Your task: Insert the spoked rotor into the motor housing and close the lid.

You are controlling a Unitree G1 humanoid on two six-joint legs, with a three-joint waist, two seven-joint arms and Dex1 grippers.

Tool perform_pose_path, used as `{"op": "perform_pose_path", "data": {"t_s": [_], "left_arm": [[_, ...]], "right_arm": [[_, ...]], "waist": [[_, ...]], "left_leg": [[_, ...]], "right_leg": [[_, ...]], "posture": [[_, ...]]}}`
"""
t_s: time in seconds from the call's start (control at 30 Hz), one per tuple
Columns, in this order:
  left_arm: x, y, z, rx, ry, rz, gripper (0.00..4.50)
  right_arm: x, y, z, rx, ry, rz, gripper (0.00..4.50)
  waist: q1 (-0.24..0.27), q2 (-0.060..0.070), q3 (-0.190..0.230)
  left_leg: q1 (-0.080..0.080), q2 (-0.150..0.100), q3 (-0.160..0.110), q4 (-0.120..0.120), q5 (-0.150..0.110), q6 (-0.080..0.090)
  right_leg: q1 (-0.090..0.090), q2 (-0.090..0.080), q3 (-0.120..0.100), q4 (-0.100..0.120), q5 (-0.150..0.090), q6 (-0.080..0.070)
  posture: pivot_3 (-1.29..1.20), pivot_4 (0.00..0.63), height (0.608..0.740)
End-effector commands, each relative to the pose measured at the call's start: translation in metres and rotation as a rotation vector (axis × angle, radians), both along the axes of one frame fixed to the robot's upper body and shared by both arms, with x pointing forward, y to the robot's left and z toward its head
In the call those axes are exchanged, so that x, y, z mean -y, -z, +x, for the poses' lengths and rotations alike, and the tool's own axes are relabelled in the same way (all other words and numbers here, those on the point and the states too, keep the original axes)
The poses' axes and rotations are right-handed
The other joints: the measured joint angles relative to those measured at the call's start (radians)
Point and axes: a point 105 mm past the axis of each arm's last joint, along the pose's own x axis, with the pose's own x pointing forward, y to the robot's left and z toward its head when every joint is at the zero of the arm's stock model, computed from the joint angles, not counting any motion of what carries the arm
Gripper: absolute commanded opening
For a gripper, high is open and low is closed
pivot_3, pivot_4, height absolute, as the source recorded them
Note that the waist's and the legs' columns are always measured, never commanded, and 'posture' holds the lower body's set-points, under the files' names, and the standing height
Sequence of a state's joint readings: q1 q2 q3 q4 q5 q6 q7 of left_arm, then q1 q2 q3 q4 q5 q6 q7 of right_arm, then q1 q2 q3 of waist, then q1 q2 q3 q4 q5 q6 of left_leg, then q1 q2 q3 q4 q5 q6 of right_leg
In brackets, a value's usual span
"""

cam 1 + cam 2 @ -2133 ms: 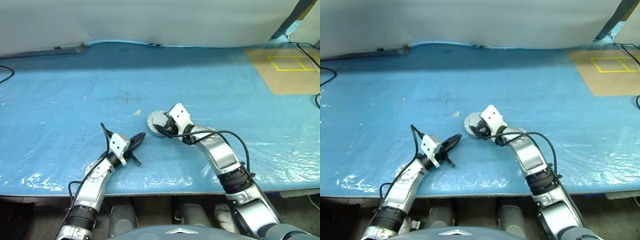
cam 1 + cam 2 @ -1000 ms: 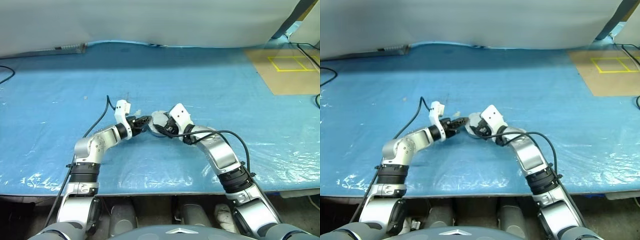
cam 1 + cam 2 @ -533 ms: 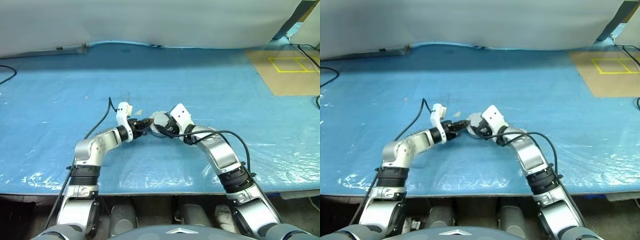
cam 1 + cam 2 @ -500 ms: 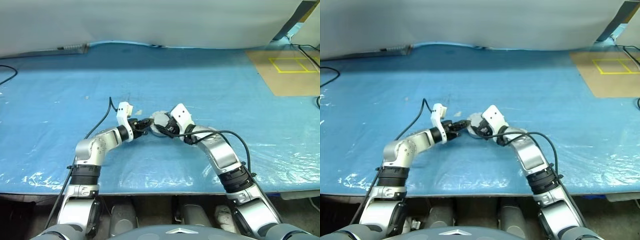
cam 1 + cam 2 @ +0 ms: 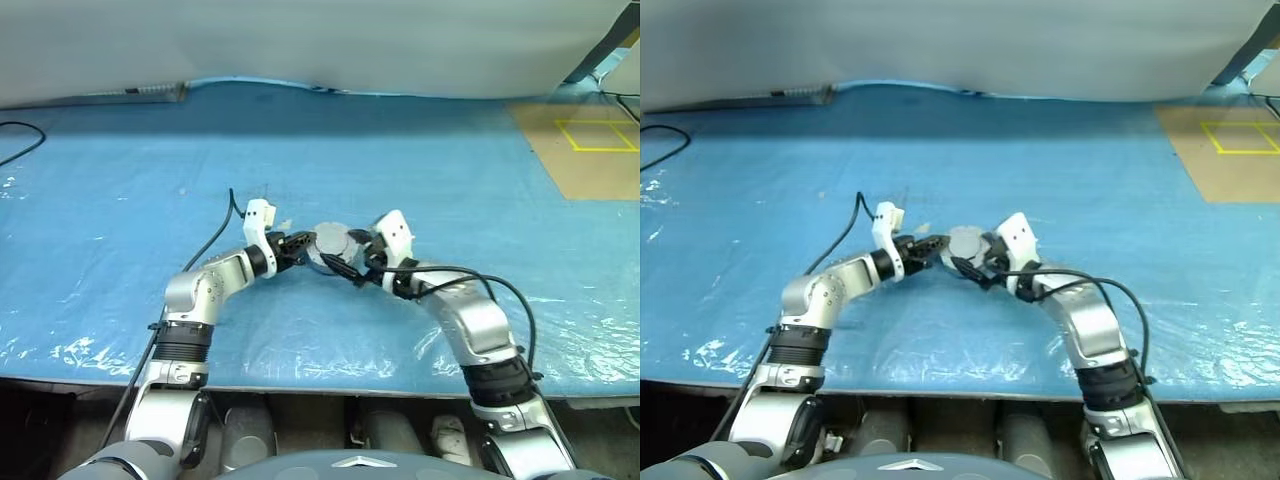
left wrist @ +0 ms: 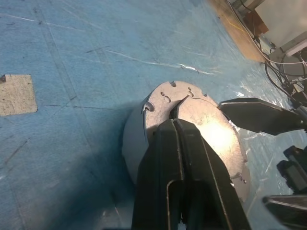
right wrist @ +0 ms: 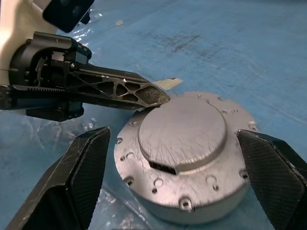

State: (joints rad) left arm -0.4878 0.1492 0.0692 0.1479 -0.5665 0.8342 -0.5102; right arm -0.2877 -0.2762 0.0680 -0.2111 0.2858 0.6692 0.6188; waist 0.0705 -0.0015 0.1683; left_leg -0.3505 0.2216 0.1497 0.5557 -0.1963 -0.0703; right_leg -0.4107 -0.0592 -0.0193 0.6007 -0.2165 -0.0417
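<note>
Blue plastic sheeting [image 5: 420, 150], creased and glossy along its near edge, covers the surface; a pale grey wall or backdrop closes the top of the frame. At upper right lies a brown board [image 5: 585, 150] marked with a yellow rectangle. A black cable [image 5: 20, 135] curls in at the upper left edge, and a small tan patch [image 6: 17, 94] is stuck to the sheeting near the centre.

At centre frame sits one round silver unit: the lid [image 7: 184, 132], seated on top of the motor housing [image 6: 130, 143], whose plain metal side wall shows beneath it. The lid has a raised, brushed central disc with a small dark slot at its edge, and a lower flange with holes and notches around the rim. No copper windings or rotor can be made out.

The left claw [image 6: 176, 125] is closed, fingers pressed together, its tip resting on the lid's top near the edge. The right claw [image 7: 180, 191] is spread wide, one finger [image 7: 79, 177] either side of the unit, apart from its rim and gripping nothing.

The head views give the layout of both arms meeting at the unit; the right wrist view shows the lid's surface detail most clearly, and both wrist views show the housing's side wall.
</note>
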Motion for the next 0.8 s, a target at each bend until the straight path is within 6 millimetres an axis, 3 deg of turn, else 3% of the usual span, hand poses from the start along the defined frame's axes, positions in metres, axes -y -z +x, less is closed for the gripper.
{"op": "perform_pose_path", "data": {"t_s": [0.03, 0.3, 0.57, 0.8], "left_arm": [[0.003, 0.011, -0.004, -0.029, 0.017, 0.032, 0.00], [0.012, 0.008, -0.010, -0.002, 0.073, 0.032, 0.00], [0.011, 0.008, -0.011, 0.004, 0.073, 0.036, 0.00], [0.014, 0.011, -0.013, 0.006, 0.082, 0.041, 0.00]], "right_arm": [[0.013, -0.021, 0.001, -0.001, 0.050, 0.113, 4.46], [0.027, -0.003, 0.014, -0.246, 0.196, 0.254, 4.46], [0.014, 0.009, 0.018, -0.422, 0.211, 0.405, 4.46], [-0.002, 0.000, 0.012, -0.561, 0.123, 0.641, 4.46]], "waist": [[0.000, 0.000, 0.000], [0.002, 0.000, 0.000], [0.002, 0.000, 0.000], [0.003, 0.001, 0.000]], "left_leg": [[0.000, 0.000, 0.000, 0.000, 0.000, 0.000], [0.000, -0.001, 0.000, -0.002, 0.000, 0.000], [-0.001, -0.001, 0.000, -0.006, 0.000, 0.000], [0.000, -0.002, 0.000, -0.007, 0.000, -0.001]], "right_leg": [[0.000, 0.000, 0.000, 0.000, 0.000, 0.000], [-0.002, 0.000, 0.000, -0.001, 0.000, 0.000], [-0.003, 0.000, 0.000, -0.004, 0.000, 0.000], [-0.003, 0.000, 0.000, -0.005, 0.000, 0.000]], "posture": [[0.00, 0.150, 0.740], [0.00, 0.150, 0.740], [0.00, 0.150, 0.740], [0.00, 0.150, 0.740]]}}
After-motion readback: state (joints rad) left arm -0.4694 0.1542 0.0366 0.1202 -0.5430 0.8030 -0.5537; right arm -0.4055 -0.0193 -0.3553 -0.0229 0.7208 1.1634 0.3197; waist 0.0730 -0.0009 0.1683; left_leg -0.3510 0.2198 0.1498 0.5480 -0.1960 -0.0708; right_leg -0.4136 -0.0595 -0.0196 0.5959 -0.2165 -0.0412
